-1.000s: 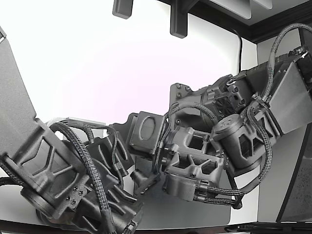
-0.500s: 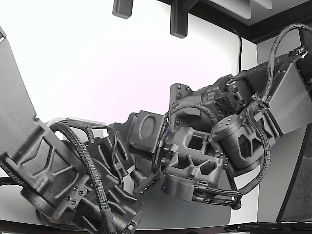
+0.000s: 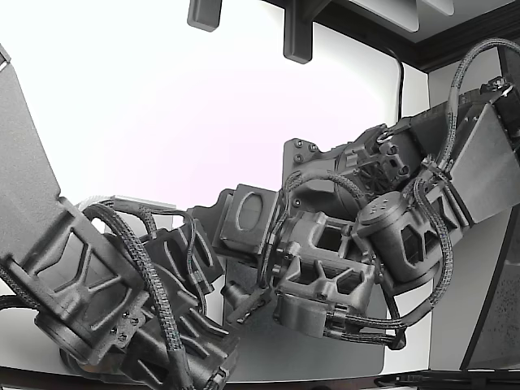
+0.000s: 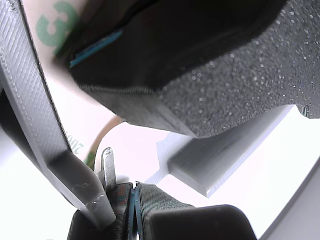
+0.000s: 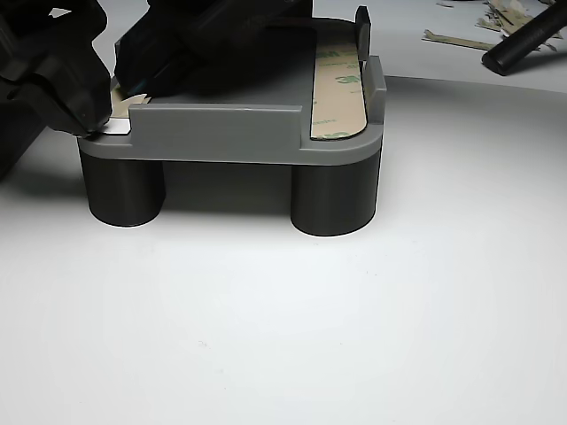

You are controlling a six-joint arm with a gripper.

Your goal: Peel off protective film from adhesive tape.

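Observation:
A grey fixture (image 5: 221,133) on two dark round legs carries an adhesive tape strip with a green-printed tan film (image 5: 338,93). My gripper (image 5: 99,124) is at the fixture's corner on the other view's left, with a thin metal tip touching the rim. In the wrist view the gripper (image 4: 134,202) has its jaws closed together, the metal tip (image 4: 107,165) sticks out beside the fixture wall (image 4: 35,110), and a tan film edge (image 4: 102,135) curls up close by. A black part of the other gripper is above the fixture. Whether film is pinched cannot be told.
In the exterior view two dark arms (image 3: 325,268) (image 3: 122,301) crowd together over a grey mat (image 3: 325,357) and hide the fixture. In the other view, peeled film scraps (image 5: 456,37) and a black rod (image 5: 527,40) lie at the back right on the white table.
In the exterior view the arm on the right has shifted slightly to the right and down; the arm on the left has hardly moved.

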